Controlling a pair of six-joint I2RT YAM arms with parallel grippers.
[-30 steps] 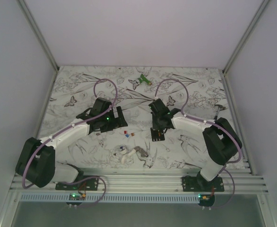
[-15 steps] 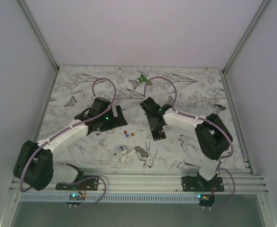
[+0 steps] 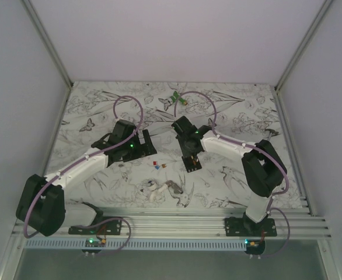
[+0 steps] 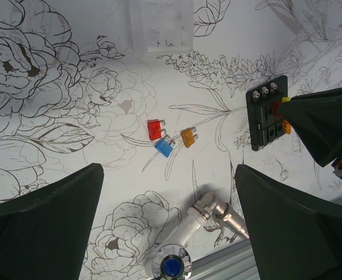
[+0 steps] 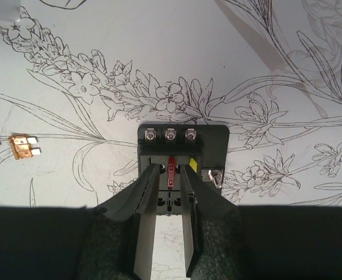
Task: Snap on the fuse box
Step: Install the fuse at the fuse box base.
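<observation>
Fuse box flat on table, centre-right, slots exposed; snap not yet done. Right gripper directly over it, fingers narrowly apart, contact unclear. Left gripper wide apart, empty, above 3 loose fuses.

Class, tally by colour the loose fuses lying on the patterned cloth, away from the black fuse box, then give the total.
Red fuse: 1
Blue fuse: 1
Orange fuse: 1
Total: 3

Here lie one fuse box, three loose fuses, one green object and one parts clump.
</observation>
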